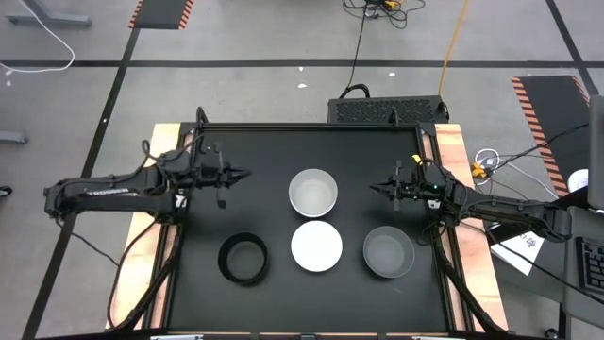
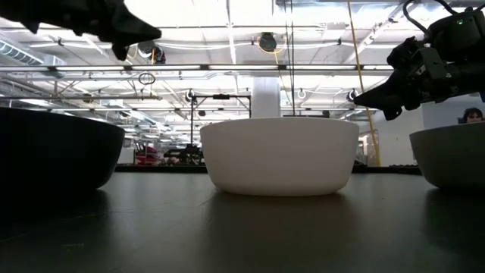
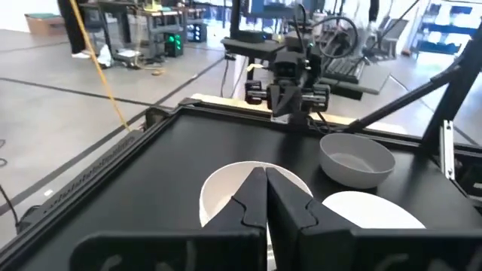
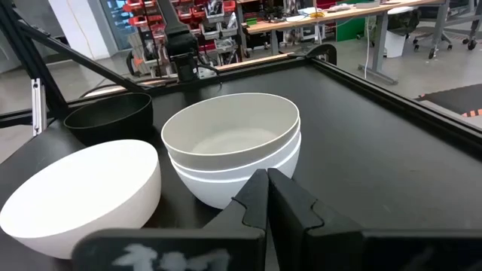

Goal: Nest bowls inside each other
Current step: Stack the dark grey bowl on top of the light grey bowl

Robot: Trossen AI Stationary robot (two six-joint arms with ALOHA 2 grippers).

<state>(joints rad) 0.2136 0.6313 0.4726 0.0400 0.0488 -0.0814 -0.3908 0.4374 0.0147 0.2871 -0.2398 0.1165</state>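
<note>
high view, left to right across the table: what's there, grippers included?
left gripper → black bowl → white bowls, one at the back and one upright in front, overlapping in order → grey bowl, with the right gripper roughly level with it.

White, grey, black bowls (image 1: 315,246)

A: What sits past the right tool (image 4: 267,197)?
B: Its two dark fingers (image 4: 252,202) are pressed together, tips touching. Just beyond them stands a stack of white bowls (image 4: 233,143), one nested in another, upright on the black bench (image 4: 376,143).
A: Anything beside it?
B: A single white bowl (image 4: 83,197) close by, sitting flat. Behind that, a black bowl (image 4: 108,117), upright.
A: And farther off?
B: The other arm (image 4: 179,45) at the bench's far edge, with desks and shelving in the room behind.
</note>
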